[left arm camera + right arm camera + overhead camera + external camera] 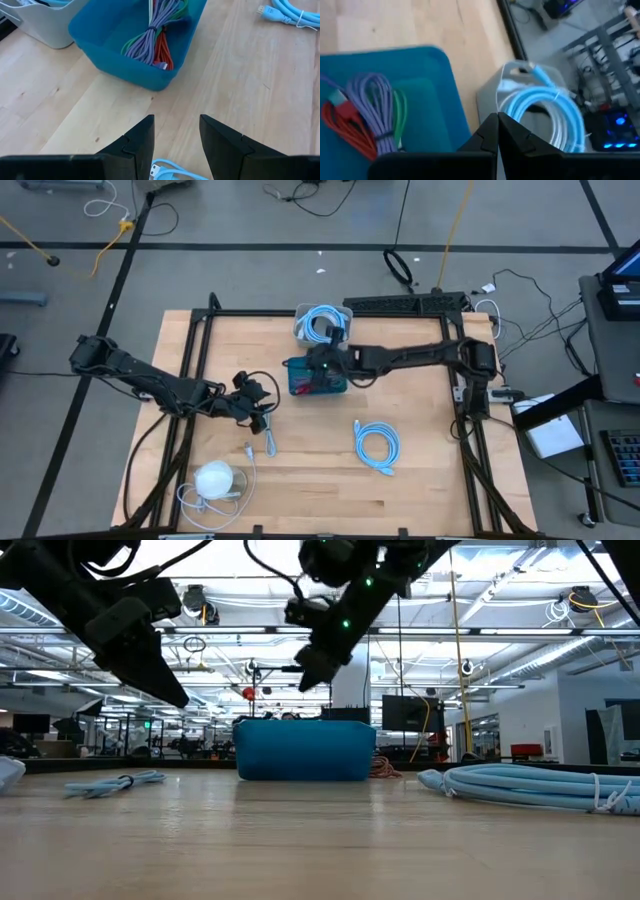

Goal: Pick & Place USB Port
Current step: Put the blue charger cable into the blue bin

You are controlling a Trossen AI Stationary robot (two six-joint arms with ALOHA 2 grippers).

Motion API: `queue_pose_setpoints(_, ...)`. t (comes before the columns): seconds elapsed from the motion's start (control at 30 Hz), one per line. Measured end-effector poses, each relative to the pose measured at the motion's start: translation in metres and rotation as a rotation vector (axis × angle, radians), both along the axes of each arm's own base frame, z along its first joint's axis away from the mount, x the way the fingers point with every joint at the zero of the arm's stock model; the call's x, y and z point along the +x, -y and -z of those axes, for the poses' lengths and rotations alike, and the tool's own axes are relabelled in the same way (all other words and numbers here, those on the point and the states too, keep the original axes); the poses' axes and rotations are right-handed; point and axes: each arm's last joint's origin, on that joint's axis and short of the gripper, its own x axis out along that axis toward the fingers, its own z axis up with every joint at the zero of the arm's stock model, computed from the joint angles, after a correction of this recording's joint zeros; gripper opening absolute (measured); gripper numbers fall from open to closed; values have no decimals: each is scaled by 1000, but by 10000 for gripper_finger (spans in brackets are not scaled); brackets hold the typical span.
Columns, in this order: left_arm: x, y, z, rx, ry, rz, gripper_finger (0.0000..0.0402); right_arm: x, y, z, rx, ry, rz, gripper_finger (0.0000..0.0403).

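High view: a pale wood table (420, 480) in a black frame stands on grey floor strewn with cords. The blue bin (316, 376) at its middle holds purple, red and green cables (152, 37); a grey bin (322, 323) of blue cable sits behind. The right gripper (322, 366) hangs shut and empty over the blue bin. The left gripper (262, 420) hovers part open, empty, above a small cable (269, 442). Another blue coil (377, 447) lies apart.

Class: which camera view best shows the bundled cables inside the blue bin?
The left wrist view: the bundled cables lie unobstructed in the blue bin. The right wrist view shows them blurred; the high view mostly covers them with the arm; the low view shows only the bin's wall.
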Motion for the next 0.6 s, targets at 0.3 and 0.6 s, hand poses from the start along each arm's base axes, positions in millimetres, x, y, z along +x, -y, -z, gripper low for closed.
queue_pose_setpoints(0.3, 0, 0, 0, 0, -2, -1, 159, -17, 21, 32, 112, -58, 34, 0)
queue_pose_setpoints(0.6, 0, 0, 0, 0, -1, -1, 159, -23, 8, 42, 207, -135, -29, 0)
